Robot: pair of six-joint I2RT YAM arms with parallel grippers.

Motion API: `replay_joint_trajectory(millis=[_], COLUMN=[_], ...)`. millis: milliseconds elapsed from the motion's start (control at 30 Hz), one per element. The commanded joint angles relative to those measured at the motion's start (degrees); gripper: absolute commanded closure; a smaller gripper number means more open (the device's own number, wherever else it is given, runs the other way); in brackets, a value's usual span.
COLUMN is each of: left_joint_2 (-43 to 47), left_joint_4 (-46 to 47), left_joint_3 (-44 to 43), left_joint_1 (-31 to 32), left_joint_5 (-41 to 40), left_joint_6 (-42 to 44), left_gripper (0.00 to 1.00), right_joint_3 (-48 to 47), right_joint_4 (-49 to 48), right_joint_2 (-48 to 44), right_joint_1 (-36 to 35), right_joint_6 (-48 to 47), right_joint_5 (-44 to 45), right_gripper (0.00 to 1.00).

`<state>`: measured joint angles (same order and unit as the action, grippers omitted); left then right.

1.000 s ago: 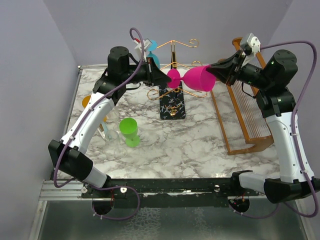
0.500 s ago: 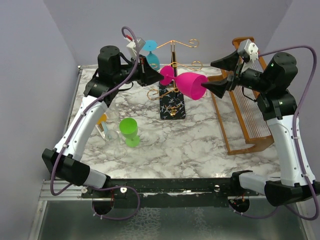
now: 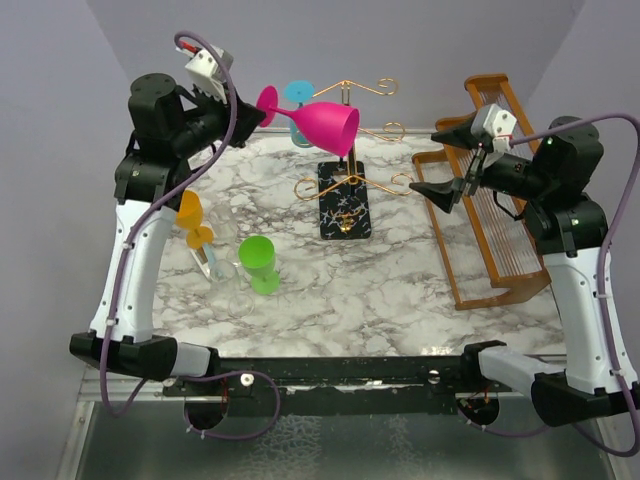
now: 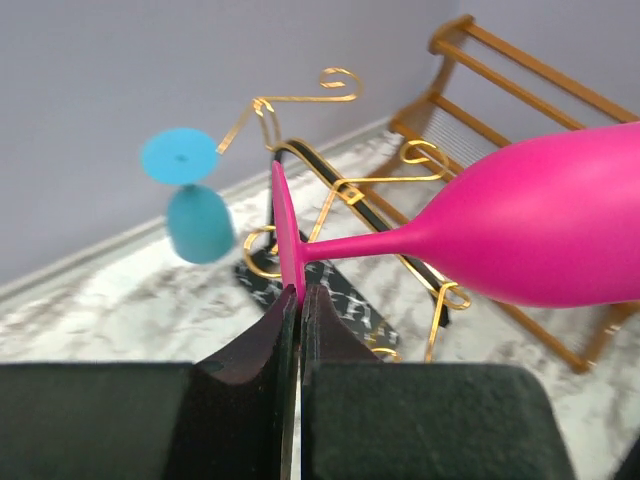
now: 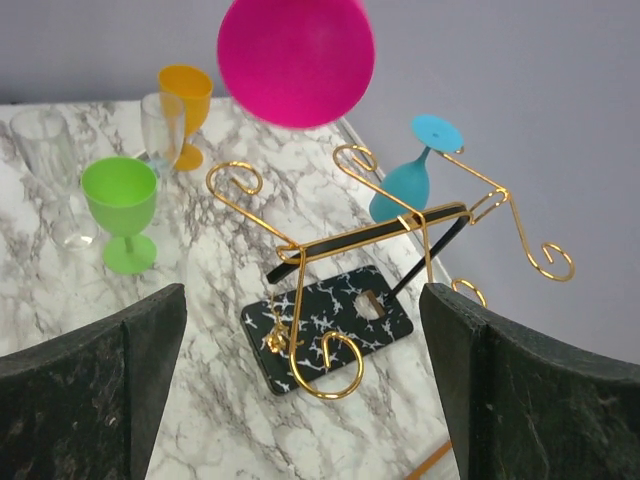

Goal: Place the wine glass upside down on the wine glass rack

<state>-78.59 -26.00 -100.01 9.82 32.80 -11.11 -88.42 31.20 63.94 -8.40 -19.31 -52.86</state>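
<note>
— If we begin at the near side of the marble table (image 3: 400,290), what stands there?
— On the left there is a green glass (image 3: 258,262), upright. Two clear glasses (image 3: 215,262) stand just beside it, and an orange glass (image 3: 191,218) stands behind them.
— And mid-table?
— The wine glass rack (image 3: 345,205) stands there on its black speckled base, with a brown wooden rack (image 3: 500,240) to its right. The right gripper (image 3: 432,160) hangs between the two racks, its fingers spread wide with nothing in them.
— Where is the wine glass?
— The pink wine glass (image 4: 540,235) is in the air above the rack, lying sideways with its bowl pointing right, and it is not hung. The left gripper (image 4: 298,295) is pinched tight on the rim of its foot.
— Farther back?
— A blue glass (image 5: 405,190) hangs foot-up from one of the rack's rear arms.
</note>
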Motion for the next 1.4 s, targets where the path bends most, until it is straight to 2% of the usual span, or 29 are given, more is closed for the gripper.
replay_joint_trajectory(millis=[0,200,400,667,933,1233,1367], left_joint_2=[3.86,4.84,4.92,4.58,2.85,-0.8,-3.61], left_joint_4=[-5.85,-9.16,-9.78,-8.3,-1.61,7.65,10.5], left_joint_3=[-6.85,-11.77,-12.56,-7.85,-0.69,8.33,9.89], left_joint_1=[-0.65,-1.71,-1.83,-1.8,-1.12,4.93,8.59], left_joint_5=[-13.41,-21.51,-27.47,-35.46,-42.81,-54.32,-56.83], left_joint_6=[13.01,19.92,26.03,36.29,45.56,56.67,62.05], left_gripper=[1.0,1.0,1.0,1.0,1.0,1.0,1.0], right_joint_3=[2.38,9.29,17.63,27.02,32.09,35.92,36.83], right_joint_4=[9.2,15.63,19.32,16.71,13.09,10.02,9.17], right_joint_2=[-0.61,-3.31,-6.4,-9.56,-10.92,-11.77,-11.94], right_joint_1=[0.02,-0.03,-0.01,-0.01,0.05,0.06,0.06], right_joint_6=[-11.76,-20.57,-26.61,-25.55,-23.18,-21.88,-21.1], right_joint_5=[-6.32,-13.29,-13.15,-13.49,-13.39,-11.99,-11.56], right_gripper=[0.0,0.01,0.01,0.0,0.0,0.0,0.0])
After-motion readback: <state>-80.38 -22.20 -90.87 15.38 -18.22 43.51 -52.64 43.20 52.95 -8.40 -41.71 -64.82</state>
